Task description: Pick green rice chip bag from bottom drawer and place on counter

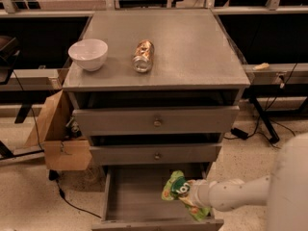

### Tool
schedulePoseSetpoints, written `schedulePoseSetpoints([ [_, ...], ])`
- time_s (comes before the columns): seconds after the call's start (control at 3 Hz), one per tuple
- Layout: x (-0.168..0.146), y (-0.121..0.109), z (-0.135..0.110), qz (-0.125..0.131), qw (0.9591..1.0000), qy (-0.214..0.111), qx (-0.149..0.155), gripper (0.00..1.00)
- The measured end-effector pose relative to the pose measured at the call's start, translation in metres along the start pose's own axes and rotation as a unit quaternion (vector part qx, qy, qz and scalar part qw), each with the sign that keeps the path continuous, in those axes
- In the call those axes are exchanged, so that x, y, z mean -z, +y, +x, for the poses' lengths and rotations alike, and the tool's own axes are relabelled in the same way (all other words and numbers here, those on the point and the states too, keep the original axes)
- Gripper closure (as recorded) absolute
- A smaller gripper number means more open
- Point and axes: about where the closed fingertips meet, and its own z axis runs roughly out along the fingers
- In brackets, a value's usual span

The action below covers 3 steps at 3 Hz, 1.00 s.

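Observation:
The green rice chip bag point(179, 190) is a crinkly light-green pouch with a white round logo, held up over the right side of the open bottom drawer point(137, 196). My gripper point(194, 195) reaches in from the right on a white arm and is shut on the bag. The bag hangs above the drawer's floor, below the middle drawer's front. The counter point(192, 47) is the grey speckled top of the cabinet, above.
On the counter stand a white bowl point(88, 54) at the left and a metallic can point(143, 56) lying near the middle. Two knobbed upper drawers point(156, 121) are partly pulled out. An open cardboard box point(60, 136) sits left of the cabinet. Cables run on the floor.

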Motion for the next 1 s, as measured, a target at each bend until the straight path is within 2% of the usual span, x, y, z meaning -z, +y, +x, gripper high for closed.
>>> schedulePoseSetpoints([
  [0.33, 0.064, 0.013, 0.000, 0.011, 0.9994, 0.014, 0.028, 1.00],
  [0.67, 0.113, 0.019, -0.021, 0.019, 0.9977, 0.032, 0.057, 1.00],
  [1.0, 0.151, 0.037, -0.034, 0.008, 0.9939, 0.073, 0.083, 1.00],
])
